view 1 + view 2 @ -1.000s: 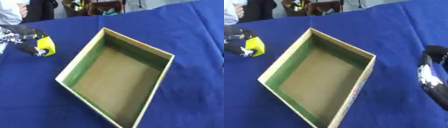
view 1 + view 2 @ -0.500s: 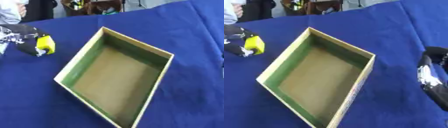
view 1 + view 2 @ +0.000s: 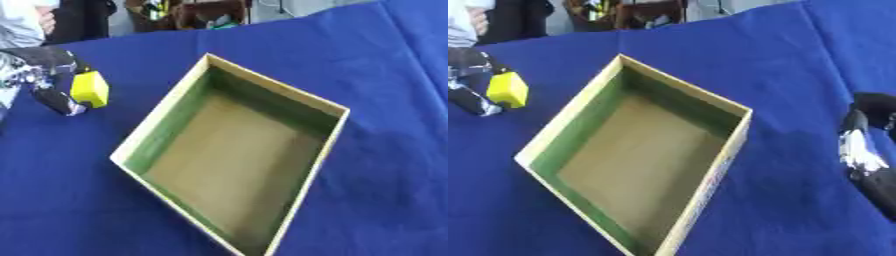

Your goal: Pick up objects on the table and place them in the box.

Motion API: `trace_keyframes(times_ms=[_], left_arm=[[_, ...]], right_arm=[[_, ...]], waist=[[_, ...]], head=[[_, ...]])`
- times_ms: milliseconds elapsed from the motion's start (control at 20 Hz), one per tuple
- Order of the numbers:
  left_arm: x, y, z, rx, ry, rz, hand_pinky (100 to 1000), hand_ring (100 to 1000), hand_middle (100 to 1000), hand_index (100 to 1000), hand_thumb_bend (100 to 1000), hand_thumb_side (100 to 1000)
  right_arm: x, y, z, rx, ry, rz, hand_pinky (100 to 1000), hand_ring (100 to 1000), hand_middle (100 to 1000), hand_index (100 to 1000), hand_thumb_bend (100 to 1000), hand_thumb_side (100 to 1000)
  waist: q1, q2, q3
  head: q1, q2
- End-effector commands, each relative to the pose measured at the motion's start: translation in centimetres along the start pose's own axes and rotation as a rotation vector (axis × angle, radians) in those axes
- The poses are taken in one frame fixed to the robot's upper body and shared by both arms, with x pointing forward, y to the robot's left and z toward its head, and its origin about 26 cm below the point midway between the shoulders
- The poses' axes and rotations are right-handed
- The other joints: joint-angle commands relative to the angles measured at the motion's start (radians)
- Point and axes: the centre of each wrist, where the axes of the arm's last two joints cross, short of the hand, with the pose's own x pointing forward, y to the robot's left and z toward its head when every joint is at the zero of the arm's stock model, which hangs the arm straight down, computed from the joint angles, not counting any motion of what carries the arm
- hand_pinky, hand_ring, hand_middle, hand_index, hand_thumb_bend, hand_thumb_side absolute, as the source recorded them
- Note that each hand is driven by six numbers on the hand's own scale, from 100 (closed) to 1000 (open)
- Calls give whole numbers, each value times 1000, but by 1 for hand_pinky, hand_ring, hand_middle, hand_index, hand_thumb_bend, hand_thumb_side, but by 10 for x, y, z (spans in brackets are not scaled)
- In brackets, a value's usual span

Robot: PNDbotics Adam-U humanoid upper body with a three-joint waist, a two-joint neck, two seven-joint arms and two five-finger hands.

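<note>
A small yellow block [image 3: 90, 89] rests on the blue cloth at the far left, with my left hand [image 3: 44, 75] shut on it between thumb and fingers. To its right lies the open cardboard box [image 3: 164, 120], green on its inner walls and brown on its floor, with nothing inside. My right hand [image 3: 866, 155] shows only in the right eye view, at the right edge beside the box, with its fingers relaxed and nothing in it.
A blue cloth [image 3: 376, 75] covers the whole table. Beyond the far edge stand dark furniture and a person in light clothing [image 3: 22, 27].
My left hand has closed on the yellow block where it lay. The right hand has stayed put.
</note>
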Motion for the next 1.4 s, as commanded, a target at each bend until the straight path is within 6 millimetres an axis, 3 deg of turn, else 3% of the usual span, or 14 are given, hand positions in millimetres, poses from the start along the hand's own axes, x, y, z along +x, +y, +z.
trace_keyframes(times_ms=[50, 600, 850, 1100, 1400], left_arm=[[-4, 15, 7, 74, -2, 11, 100, 333, 386, 604, 100, 451], [9, 48, 29, 351, -51, -7, 100, 267, 327, 531, 100, 315], [53, 75, 47, 478, -206, -42, 100, 260, 319, 514, 100, 308], [113, 99, 72, 545, -413, -120, 100, 262, 320, 510, 100, 293], [161, 104, 87, 566, -579, -128, 100, 258, 316, 506, 100, 294]], right_arm=[[2, -3, -1, -9, -4, 4, 741, 699, 633, 756, 100, 474], [-1, -4, 3, -17, 26, -14, 738, 698, 633, 757, 100, 472], [-1, -4, 3, -22, 33, -39, 736, 698, 633, 757, 100, 473], [1, -2, 1, -18, 28, -78, 732, 696, 635, 757, 100, 473], [2, -1, -1, -19, 28, -114, 729, 694, 635, 757, 100, 472]], waist=[[-9, -33, 5], [-28, -94, 49], [-44, -129, 78], [-63, -169, 107], [-75, -205, 119]], head=[[0, 4], [-31, 42], [-61, 75], [-97, 126], [-101, 160]])
